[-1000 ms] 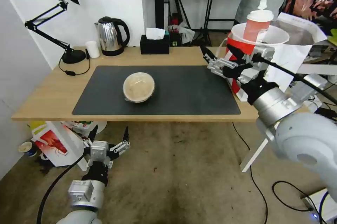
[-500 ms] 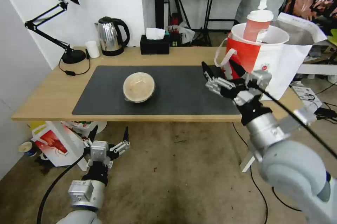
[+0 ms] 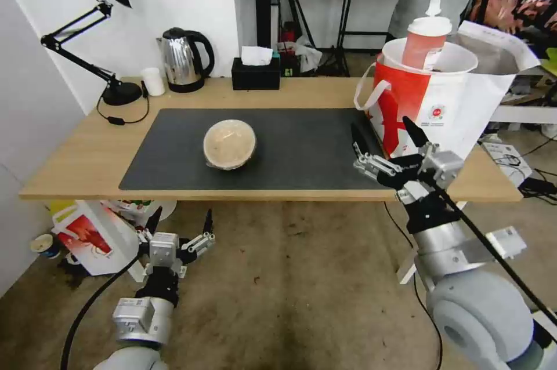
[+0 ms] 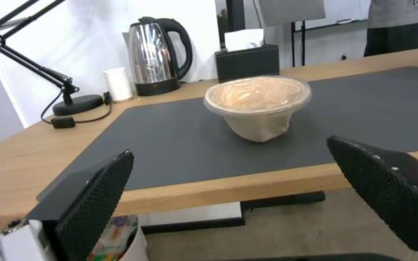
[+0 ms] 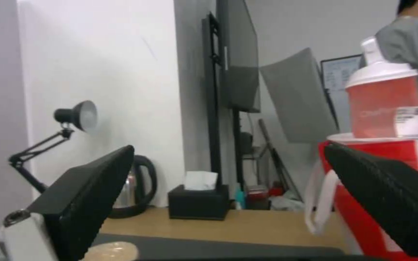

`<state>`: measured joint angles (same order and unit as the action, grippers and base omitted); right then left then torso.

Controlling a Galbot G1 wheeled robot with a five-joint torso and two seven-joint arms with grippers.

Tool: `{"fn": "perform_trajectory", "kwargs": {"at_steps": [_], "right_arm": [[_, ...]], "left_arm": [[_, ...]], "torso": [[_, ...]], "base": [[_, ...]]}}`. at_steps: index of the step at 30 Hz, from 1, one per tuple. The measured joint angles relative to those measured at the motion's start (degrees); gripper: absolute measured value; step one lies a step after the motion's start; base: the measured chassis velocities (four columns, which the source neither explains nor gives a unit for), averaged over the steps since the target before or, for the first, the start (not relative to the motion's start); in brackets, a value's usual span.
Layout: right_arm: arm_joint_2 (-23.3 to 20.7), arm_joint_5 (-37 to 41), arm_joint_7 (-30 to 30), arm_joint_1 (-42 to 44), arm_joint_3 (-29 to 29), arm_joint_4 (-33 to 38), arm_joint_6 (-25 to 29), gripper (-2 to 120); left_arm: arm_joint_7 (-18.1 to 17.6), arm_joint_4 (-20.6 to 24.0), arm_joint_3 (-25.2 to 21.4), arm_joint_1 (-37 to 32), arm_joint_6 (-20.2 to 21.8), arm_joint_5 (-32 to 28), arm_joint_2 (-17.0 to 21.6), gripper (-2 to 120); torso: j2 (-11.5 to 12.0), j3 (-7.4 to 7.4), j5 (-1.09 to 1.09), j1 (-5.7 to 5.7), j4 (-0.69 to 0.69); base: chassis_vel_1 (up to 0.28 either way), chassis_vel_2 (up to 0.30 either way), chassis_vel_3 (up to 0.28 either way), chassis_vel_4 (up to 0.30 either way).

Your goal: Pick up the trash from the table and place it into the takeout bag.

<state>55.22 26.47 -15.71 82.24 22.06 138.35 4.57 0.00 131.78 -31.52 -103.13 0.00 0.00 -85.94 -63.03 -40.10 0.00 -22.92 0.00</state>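
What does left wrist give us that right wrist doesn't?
Left wrist: the tan lidded bowl whole, upright on the dark grey mat, the table's near edge, the small white cup, and the open left gripper above table height. Right wrist: the takeout bag with the red drink cup standing in it, past the open right gripper. Both: kettle, black tissue box, desk lamp.
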Motion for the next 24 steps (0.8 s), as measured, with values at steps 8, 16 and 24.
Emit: {"fn": "perform_trajectory", "kwargs": {"at_steps": [8, 16, 24], "right_arm": [[4.4, -6.81, 1.5, 6.62, 4.58, -1.84, 4.85, 100], [6.39, -9.71, 2.17, 10.55, 5.18, -2.48, 8.29, 100], [7.23, -12.46, 2.14, 12.9, 2.32, -3.38, 11.06, 100]], "left_arm": [[0.0, 0.0, 0.0, 0.0, 0.0, 0.0, 0.0, 100], [0.0, 0.0, 0.0, 0.0, 0.0, 0.0, 0.0, 100], [0.0, 0.0, 0.0, 0.0, 0.0, 0.0, 0.0, 100]], "torso": [[0.01, 0.0, 0.0, 0.0, 0.0], [0.01, 0.0, 0.0, 0.0, 0.0], [0.01, 0.0, 0.0, 0.0, 0.0]], "base": [[0.0, 0.0, 0.0, 0.0], [0.0, 0.0, 0.0, 0.0], [0.0, 0.0, 0.0, 0.0]]}}
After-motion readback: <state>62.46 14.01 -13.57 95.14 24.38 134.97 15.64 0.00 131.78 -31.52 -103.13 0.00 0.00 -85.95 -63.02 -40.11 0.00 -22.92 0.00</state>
